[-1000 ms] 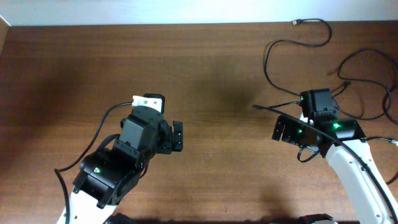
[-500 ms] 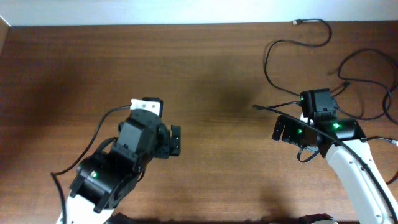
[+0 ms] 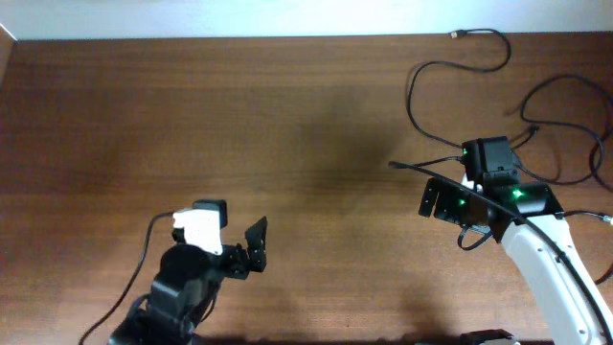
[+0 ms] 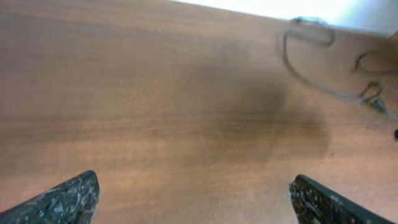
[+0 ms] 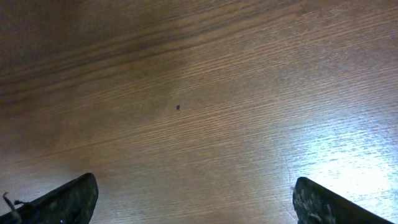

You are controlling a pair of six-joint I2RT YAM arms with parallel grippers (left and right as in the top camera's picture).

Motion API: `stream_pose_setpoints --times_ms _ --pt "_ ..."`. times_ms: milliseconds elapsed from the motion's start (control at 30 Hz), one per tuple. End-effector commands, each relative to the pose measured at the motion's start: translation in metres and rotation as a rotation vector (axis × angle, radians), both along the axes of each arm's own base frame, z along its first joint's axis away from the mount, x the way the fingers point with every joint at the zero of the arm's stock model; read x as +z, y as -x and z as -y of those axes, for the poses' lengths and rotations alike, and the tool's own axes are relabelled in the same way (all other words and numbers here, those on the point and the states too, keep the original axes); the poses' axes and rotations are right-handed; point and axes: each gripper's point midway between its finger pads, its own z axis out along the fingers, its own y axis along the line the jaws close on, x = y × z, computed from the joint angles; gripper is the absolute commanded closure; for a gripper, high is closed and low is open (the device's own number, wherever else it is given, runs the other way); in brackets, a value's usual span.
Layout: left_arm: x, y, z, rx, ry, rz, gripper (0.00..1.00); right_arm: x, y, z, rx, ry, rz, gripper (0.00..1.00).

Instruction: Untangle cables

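Observation:
Thin black cables lie loose at the far right of the table. One cable (image 3: 414, 94) runs from a small metallic plug (image 3: 458, 35) at the back edge in a long curve toward my right arm. Another cable (image 3: 546, 91) loops at the right edge. Both show faintly in the left wrist view (image 4: 297, 59). My left gripper (image 3: 254, 247) is open and empty at the front left (image 4: 193, 185), far from the cables. My right gripper (image 3: 436, 199) is open and empty over bare wood (image 5: 196, 185), just left of the cables.
The brown wooden table (image 3: 287, 125) meets a white wall at the back edge. A thicker black wire (image 3: 144, 254) trails from my left arm. A small dark speck (image 5: 178, 107) marks the wood under my right gripper.
My left arm has drawn back toward the front edge and lower left, its gripper still open. The right arm and the cables have not moved.

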Motion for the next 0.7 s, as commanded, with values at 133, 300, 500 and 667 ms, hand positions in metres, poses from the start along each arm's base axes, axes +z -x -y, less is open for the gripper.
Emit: stream_pose_setpoints --times_ms 133,300,500,667 --pt "-0.023 -0.009 -0.013 0.011 0.031 0.149 0.01 -0.001 0.001 0.001 -0.009 -0.006 -0.006 0.01" --pt "-0.027 -0.016 -0.006 -0.077 0.007 0.353 0.01 -0.001 0.001 0.001 -0.009 -0.006 -0.006 0.01" --pt "-0.019 -0.017 -0.013 -0.077 -0.101 0.577 0.01 -0.001 0.001 0.001 -0.009 -0.006 -0.006 0.01" --pt "-0.032 -0.016 -0.035 -0.027 -0.234 0.549 0.01 -0.001 0.001 0.001 -0.009 -0.006 -0.006 0.01"
